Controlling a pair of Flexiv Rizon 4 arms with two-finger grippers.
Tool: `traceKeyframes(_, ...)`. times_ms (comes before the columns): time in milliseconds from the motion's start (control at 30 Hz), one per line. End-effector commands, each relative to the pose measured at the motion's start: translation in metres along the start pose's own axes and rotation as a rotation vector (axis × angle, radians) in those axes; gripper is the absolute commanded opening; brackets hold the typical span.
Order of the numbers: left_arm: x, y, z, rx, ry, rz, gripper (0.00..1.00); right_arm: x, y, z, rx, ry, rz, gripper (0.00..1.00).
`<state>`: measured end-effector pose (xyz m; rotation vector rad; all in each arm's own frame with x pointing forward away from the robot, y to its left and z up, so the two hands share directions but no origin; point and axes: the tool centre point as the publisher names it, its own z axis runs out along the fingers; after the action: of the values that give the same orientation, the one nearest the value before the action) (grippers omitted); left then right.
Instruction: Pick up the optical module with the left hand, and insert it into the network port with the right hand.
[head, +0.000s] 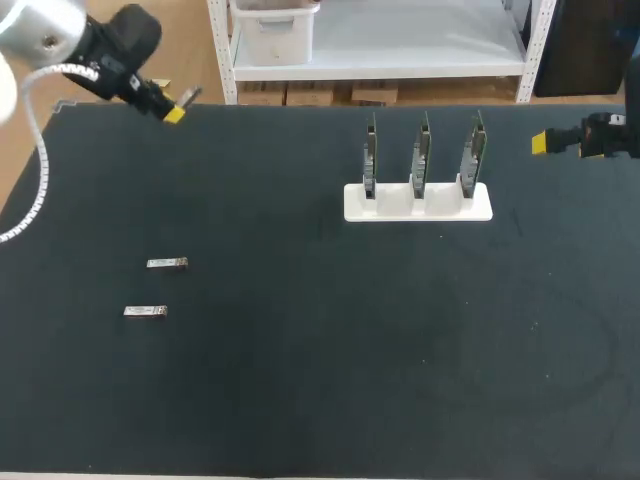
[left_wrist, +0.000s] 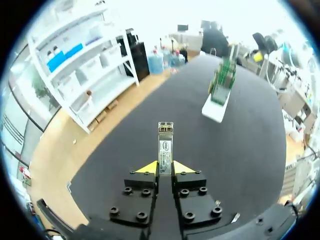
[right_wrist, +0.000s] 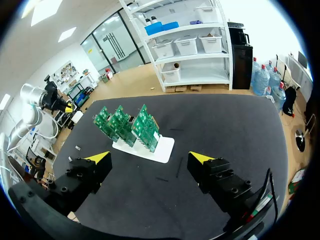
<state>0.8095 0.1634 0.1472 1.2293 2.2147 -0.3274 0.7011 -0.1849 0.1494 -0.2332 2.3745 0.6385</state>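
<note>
Your left gripper (left_wrist: 165, 169) is pinching an optical module (left_wrist: 165, 142) between its yellow tips. Both fingers are pressing on the module's sides, and its metal body is sticking straight out ahead of them. In the head view that arm is hanging above the far left corner of the table (head: 320, 360), so the held module is sitting up off the dark surface and well apart from everything else. Your right gripper (right_wrist: 150, 159) is holding its fingers spread wide, with nothing between them. In the head view it is hovering at the table's right edge toward the far side, near the white holder (head: 418, 203) but not touching it. That holder is standing on the far right part of the table and is carrying three green network cards (head: 421, 155), which are standing upright side by side in a row. In the right wrist view the cards are sitting ahead of the open fingers. Their ports are showing too small for you to tell apart. On the left half of the table a second optical module (head: 167, 263) and a third optical module (head: 145, 311) are lying flat. They are near each other without touching, the third closer to the front edge, and both are well apart from the holder.
</note>
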Motion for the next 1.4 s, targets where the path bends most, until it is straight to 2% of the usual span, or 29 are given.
traceKeyframes(33, -0.01, -0.014, -0.013, -0.029, -0.34, -0.015, 0.0, 0.0, 0.001, -0.001, 0.004, -0.001, 0.001, 1.0)
traceKeyframes(267, -0.05, -0.028, -0.009, 0.026, -0.427, 0.056, 0.0, 0.0, 0.001, -0.001, 0.004, -0.001, 0.001, 1.0)
traceKeyframes(567, -0.1, -0.052, 0.007, 0.184, -0.508, 0.164, 0.0, 0.0, 0.001, -0.001, 0.004, -0.001, 0.001, 1.0)
traceKeyframes(700, -0.118, -0.069, 0.015, 0.256, -0.535, 0.209, 0.0, 0.0, 0.001, -0.001, 0.004, -0.001, 0.001, 1.0)
traceKeyframes(867, -0.132, -0.09, 0.024, 0.348, -0.565, 0.24, 0.0, 0.0, 0.001, -0.001, 0.004, -0.001, 0.001, 1.0)
traceKeyframes(967, -0.136, -0.103, 0.027, 0.374, -0.586, 0.265, 0.0, 0.0, 0.001, -0.001, 0.004, -0.001, 0.001, 1.0)
traceKeyframes(1233, -0.147, -0.135, 0.039, 0.483, -0.632, 0.251, 0.0, 0.0, 0.001, -0.001, 0.004, -0.001, 0.001, 1.0)
traceKeyframes(1400, -0.163, -0.148, 0.047, 0.529, -0.672, 0.251, 0.0, 0.0, 0.001, -0.001, 0.004, -0.001, 0.001, 1.0)
